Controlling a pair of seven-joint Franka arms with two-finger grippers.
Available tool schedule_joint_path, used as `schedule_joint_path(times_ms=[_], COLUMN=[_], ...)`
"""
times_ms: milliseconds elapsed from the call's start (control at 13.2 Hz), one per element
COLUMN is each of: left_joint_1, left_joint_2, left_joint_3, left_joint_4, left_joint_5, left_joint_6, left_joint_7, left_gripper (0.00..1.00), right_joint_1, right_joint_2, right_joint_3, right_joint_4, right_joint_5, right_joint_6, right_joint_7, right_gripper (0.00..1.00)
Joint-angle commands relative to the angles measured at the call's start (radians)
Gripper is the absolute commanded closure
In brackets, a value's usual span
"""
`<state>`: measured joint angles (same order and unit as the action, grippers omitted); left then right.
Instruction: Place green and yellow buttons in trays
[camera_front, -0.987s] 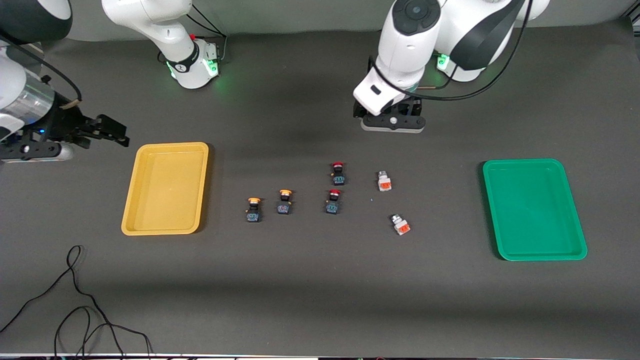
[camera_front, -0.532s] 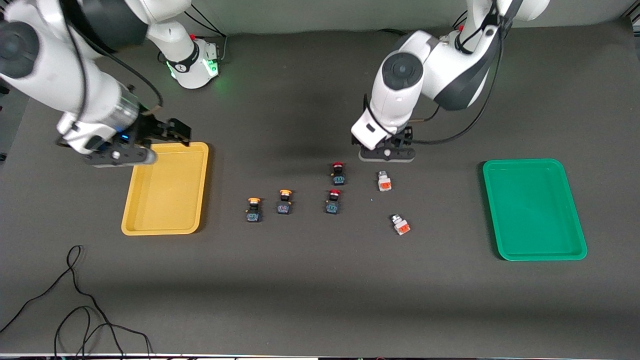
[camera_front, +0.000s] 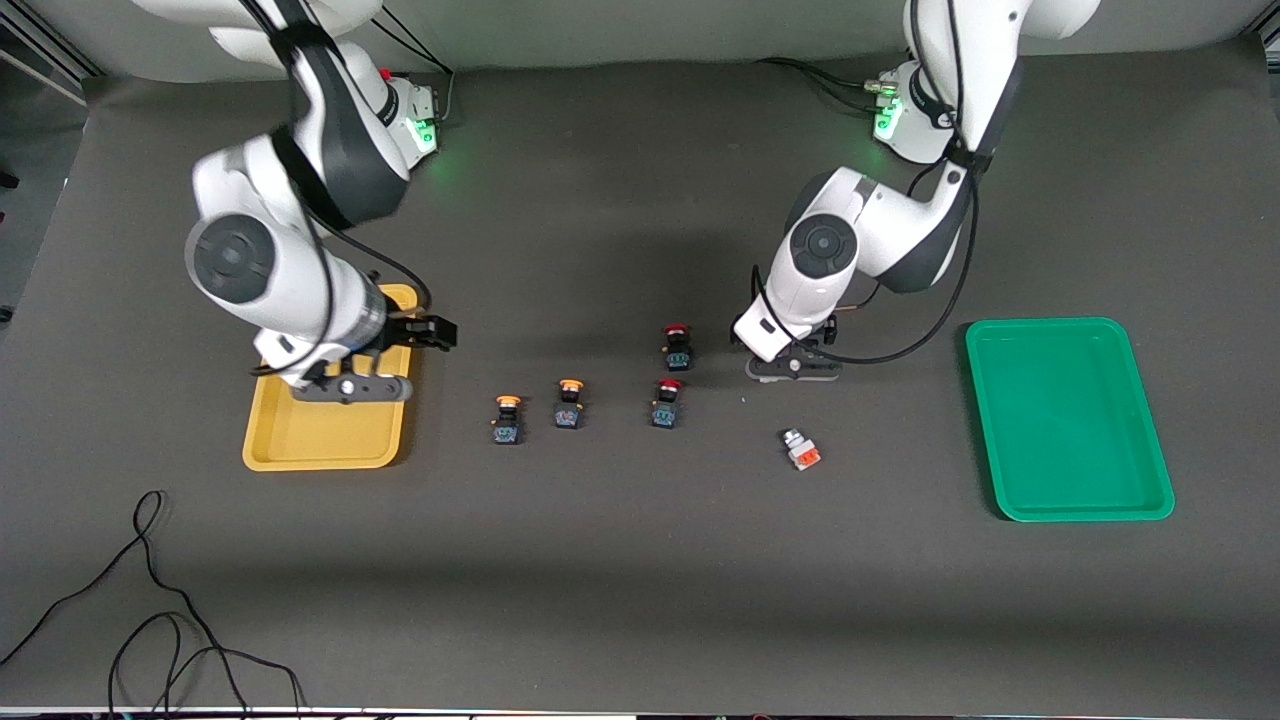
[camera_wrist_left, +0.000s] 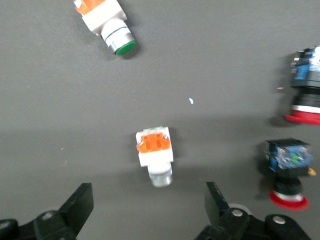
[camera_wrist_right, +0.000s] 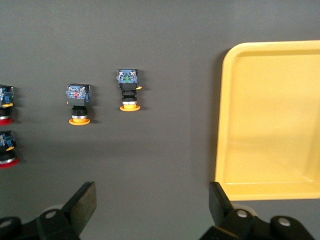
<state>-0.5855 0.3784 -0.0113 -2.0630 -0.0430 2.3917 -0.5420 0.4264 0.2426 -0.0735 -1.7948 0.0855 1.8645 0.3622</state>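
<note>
Two black buttons with yellow-orange caps (camera_front: 508, 419) (camera_front: 570, 404) stand mid-table; the right wrist view shows them too (camera_wrist_right: 128, 90) (camera_wrist_right: 78, 103). One white button with an orange block (camera_front: 802, 450) lies nearer the camera. The other white one (camera_wrist_left: 155, 152) is hidden in the front view under my left gripper (camera_front: 797, 352). That gripper (camera_wrist_left: 147, 194) is open, with this button just ahead of its fingertips. My right gripper (camera_front: 432, 333) (camera_wrist_right: 152, 195) is open and empty over the table at the yellow tray's (camera_front: 300, 450) (camera_wrist_right: 270, 125) edge. The green tray (camera_front: 1068, 420) is empty.
Two black switches with red caps (camera_front: 677, 347) (camera_front: 667, 403) stand between the yellow-capped pair and the left gripper. A black cable (camera_front: 150, 600) loops on the table near the front camera at the right arm's end.
The right arm swung in from the table's end across the yellow tray. The left gripper came down from near its base to over the white button and now covers it.
</note>
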Motion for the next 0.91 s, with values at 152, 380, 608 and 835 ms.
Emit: schedule_joint_path(times_ms=[152,380,608,835], left_joint_1=[-0.008,-0.008,-0.008,-0.004], left_joint_2=[0.103,0.125,0.132,0.125], left_joint_3=[-0.002,-0.001,-0.001,-0.001], left_joint_4=[0.001,0.004,0.006,0.009], left_joint_5=[-0.011,-0.011,-0.009,-0.011], left_joint_6=[0.139,0.164,0.164,0.162], left_joint_7=[-0.082,-0.082,-0.082,-0.084], left_gripper=[0.01,0.02,0.40,0.80], right_joint_1=[0.051,0.052,0.051,0.051], right_joint_2=[0.148,0.240,0.299,0.348], right_joint_3=[-0.012,-0.012,-0.012,-0.011], right_joint_4=[-0.012,-0.012,-0.014,-0.012], right_joint_5=[0.019,0.019,0.020,0.020], right_joint_6=[0.198,0.309,0.360,0.432], right_joint_7=[0.075,0.075,0.077,0.080], right_gripper=[0.00,0.00,0.00,0.00])
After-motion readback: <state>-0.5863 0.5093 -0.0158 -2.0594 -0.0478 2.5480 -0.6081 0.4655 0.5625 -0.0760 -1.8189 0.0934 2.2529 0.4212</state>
